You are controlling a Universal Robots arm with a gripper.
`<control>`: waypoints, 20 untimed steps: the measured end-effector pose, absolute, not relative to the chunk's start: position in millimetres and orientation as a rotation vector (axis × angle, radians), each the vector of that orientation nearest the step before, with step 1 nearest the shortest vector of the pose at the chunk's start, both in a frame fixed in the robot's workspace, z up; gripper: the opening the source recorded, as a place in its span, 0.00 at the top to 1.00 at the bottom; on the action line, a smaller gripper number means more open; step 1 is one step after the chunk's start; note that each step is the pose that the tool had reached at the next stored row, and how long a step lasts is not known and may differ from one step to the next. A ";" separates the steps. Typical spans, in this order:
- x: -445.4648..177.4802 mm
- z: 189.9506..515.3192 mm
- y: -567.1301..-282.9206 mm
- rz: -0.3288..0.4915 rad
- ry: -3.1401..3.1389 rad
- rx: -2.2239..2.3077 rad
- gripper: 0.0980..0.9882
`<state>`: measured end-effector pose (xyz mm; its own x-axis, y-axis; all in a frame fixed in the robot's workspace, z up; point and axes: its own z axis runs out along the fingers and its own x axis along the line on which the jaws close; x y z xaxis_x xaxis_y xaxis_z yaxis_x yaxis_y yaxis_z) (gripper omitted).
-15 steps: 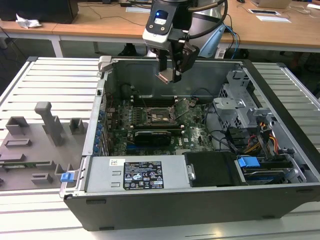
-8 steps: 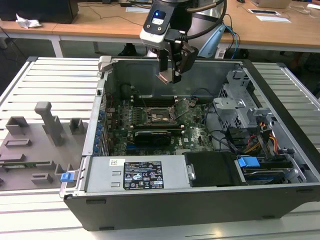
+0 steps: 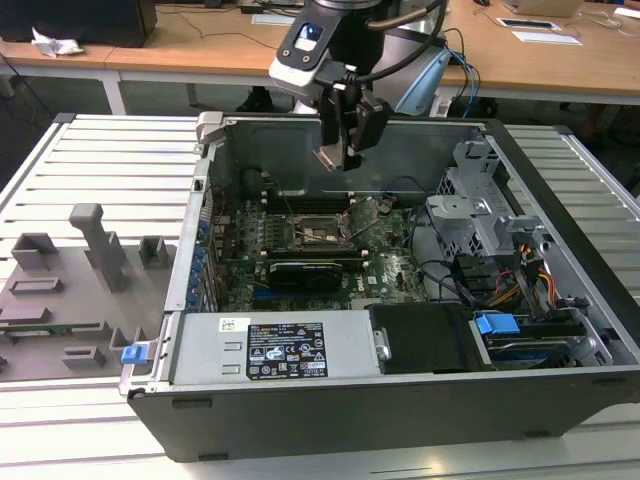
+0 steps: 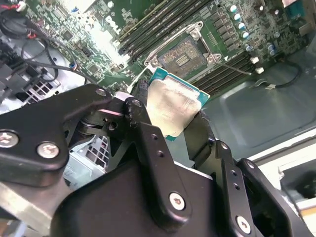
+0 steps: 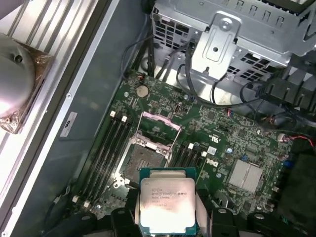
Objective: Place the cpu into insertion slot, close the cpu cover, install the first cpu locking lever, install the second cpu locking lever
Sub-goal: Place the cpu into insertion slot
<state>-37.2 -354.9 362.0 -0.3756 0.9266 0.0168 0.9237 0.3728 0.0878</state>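
Gripping the cpu (image 4: 173,106) by two opposite edges between its black fingers (image 4: 148,143), the gripper (image 3: 338,158) is clenched on the chip and holds it in the air above the open computer case (image 3: 400,400). In the first wrist view I see the chip's metal top facing the camera, held flat and well clear of the board.

Below it lies the green motherboard (image 3: 390,270), and on it the insertion slot (image 5: 145,162), a dark square socket that looks bare, with nothing seated in it. The chip is near the slot in line of sight but apart from it, and by the exterior view there is plenty of height between them. The cpu cover (image 5: 160,120) appears to stand tipped up at the far side of the socket, so the opening is free. Long black memory slots (image 5: 106,148) run along both sides of the socket, and the grey metal drive cage (image 5: 222,34) sits further off.

By my reckoning the job is at its very start: the chip is picked and carried over the case, but it is not yet in the socket, the cover is not down, and neither lever is set. I cannot pick out the locking levers with any confidence.
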 end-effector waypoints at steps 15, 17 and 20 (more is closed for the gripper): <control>-37.5 358.6 -354.9 0.123 2.450 1.897 0.51; -37.5 358.2 -354.9 0.123 2.437 1.913 0.51; -37.5 357.8 -354.9 0.122 2.421 1.933 0.51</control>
